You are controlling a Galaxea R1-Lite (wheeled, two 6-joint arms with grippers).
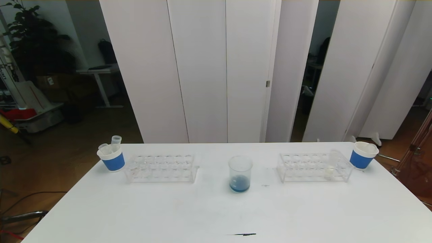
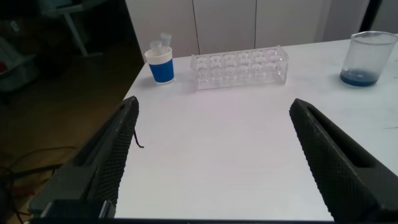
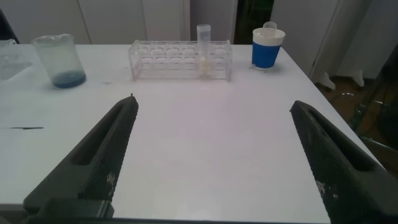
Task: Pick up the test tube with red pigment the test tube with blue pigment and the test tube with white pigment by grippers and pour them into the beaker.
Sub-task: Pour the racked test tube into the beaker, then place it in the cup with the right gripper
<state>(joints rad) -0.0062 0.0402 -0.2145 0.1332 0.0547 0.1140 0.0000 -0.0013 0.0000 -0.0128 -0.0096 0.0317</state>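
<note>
On the white tabletop (image 1: 216, 209) the clear cylindrical beaker with a flared rim (image 1: 240, 173) stands between two clear plastic tube racks, and it already holds a shallow pool of blue liquid at its bottom. The left rack (image 1: 161, 168) looks empty, while the right rack (image 1: 314, 166) carries the small clear round-bottomed test tube with pale whitish pigment (image 1: 330, 168) upright near its right end. A blue-banded white paper cup at the tabletop's left edge (image 1: 111, 157) holds what seem to be empty tubes, and a second blue-banded cup (image 1: 362, 154) stands at the right edge; no tube with blue or red pigment shows in a rack. Neither arm appears from the head camera; each wrist camera shows its own gripper drawn back near the robot's edge of the tabletop, the left gripper (image 2: 214, 162) and the right gripper (image 3: 214, 162) both with fingers spread wide and holding nothing. Judging from this, the white tube is what remains. The risks: a thin, smooth tube could slip or tilt if pinched off-centre, lifting at an angle could drag the light rack along, and a hasty tip near the beaker could knock it or spill pigment past the rim
</note>
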